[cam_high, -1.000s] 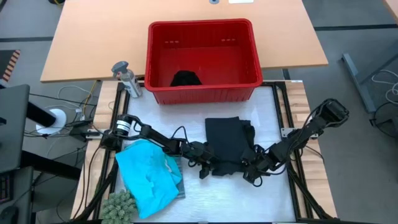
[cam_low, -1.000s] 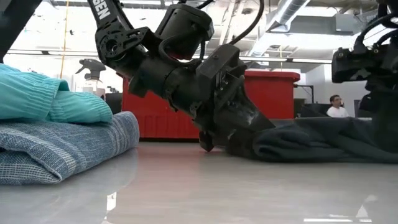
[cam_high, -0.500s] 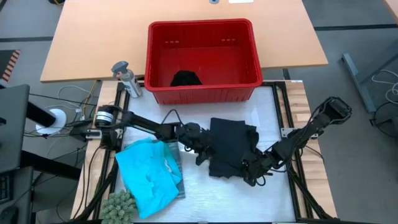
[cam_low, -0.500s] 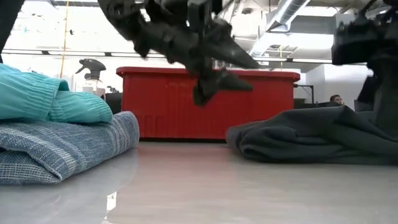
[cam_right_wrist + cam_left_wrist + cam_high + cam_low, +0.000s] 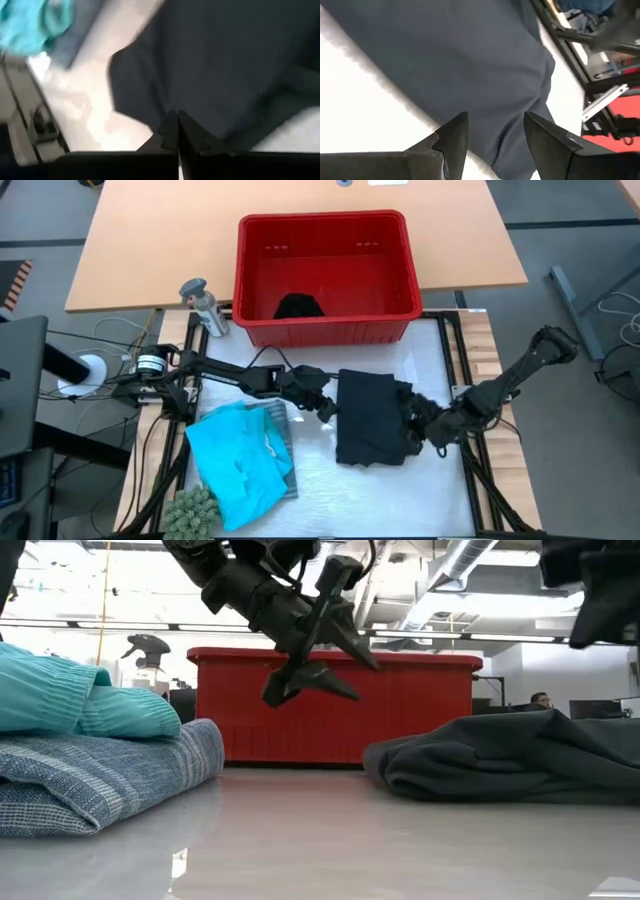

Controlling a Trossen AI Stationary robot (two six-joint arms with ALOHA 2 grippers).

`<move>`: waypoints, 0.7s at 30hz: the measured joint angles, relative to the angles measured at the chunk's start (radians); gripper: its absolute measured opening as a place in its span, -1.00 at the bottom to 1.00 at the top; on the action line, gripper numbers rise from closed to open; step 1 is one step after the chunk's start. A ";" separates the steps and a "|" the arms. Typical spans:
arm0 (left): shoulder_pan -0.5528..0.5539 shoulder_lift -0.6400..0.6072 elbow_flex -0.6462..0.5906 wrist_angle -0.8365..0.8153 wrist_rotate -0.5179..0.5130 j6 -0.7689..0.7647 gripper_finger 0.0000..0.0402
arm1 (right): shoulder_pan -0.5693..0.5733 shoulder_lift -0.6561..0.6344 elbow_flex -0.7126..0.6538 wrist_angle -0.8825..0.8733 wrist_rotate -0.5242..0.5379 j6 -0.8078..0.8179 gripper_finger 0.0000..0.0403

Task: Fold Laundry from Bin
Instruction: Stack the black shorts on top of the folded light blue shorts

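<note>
Between both grippers: black garment (image 5: 372,417).

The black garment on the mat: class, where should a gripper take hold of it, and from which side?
Grip the black garment at its straight left edge, coming from the left gripper side with open jaws: that edge lies flat and clear, whereas the right side is bunched.

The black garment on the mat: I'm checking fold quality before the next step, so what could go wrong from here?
1. The black garment looks bunched along its right edge, so the fold may end up uneven.
2. The right tool, fingers together, is raised above that bunched edge and might drag the cloth if it moves low.
3. The left tool hangs open above the mat beside the garment; a low pass could ruffle the near edge.
</note>
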 joint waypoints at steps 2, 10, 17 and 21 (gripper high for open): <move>0.010 0.000 0.000 0.008 0.022 0.002 -0.11 | -0.013 -0.037 0.008 -0.091 0.000 0.127 -0.91; 0.033 -0.001 0.000 0.019 0.129 -0.033 -0.11 | -0.036 -0.105 0.057 -0.303 -0.070 0.151 -0.69; 0.033 0.000 0.000 0.020 0.170 0.038 0.01 | -0.047 -0.099 0.045 -0.359 -0.210 0.192 0.09; 0.032 -0.001 0.000 0.023 0.204 0.059 0.23 | -0.053 -0.080 0.001 -0.355 -0.183 0.294 0.40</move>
